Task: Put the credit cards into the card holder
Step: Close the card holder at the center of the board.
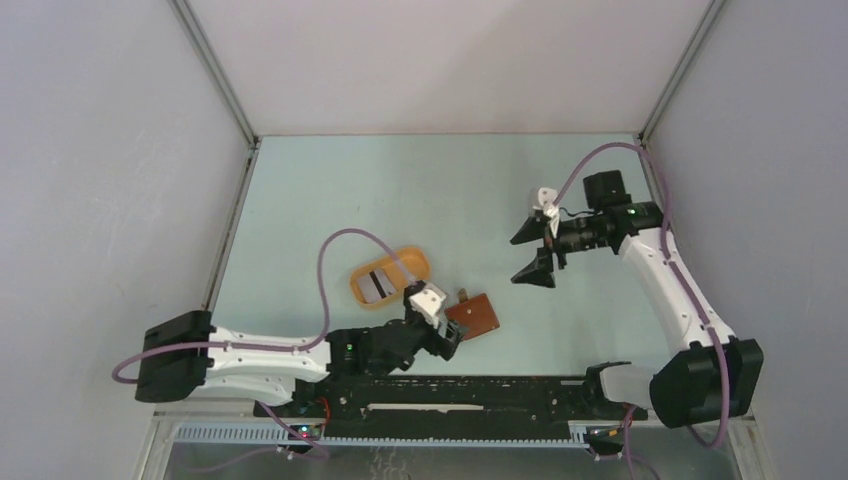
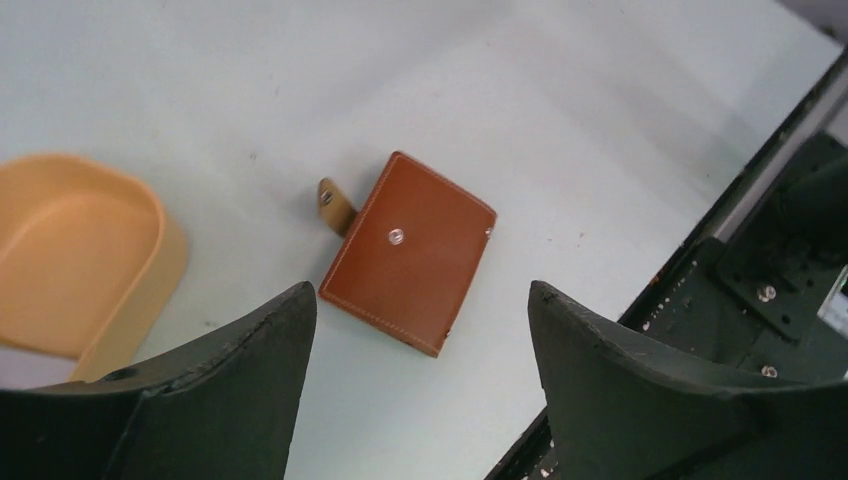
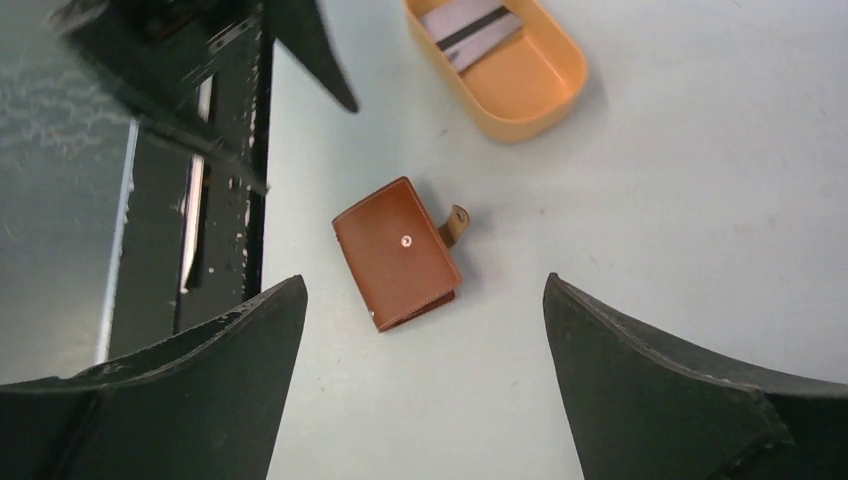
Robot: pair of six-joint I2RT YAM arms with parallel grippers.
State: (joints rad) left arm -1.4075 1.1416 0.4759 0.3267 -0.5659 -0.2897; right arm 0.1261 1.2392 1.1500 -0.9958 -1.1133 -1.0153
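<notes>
1. Top external view: the orange-yellow oval tray (image 1: 412,262) sits just up-left of the card holder (image 1: 474,314). The credit cards (image 1: 377,286) lie flat inside the tray, apart from the holder.
2. The left gripper (image 2: 420,300) hovers just left of the card holder, jaws spread wide and empty. It is the nearer arm.
3. The card holder lies folded shut on the table (image 1: 420,190). Its snap tab (image 2: 333,204) points toward the tray, and its long axis slants under the left gripper's gap.
4. The right gripper (image 1: 518,258) hangs up-right of the card holder, well apart, jaws wide and empty.
5. The holder's inside is hidden and the card count is unclear. The left wrist view cuts the tray off.
</notes>
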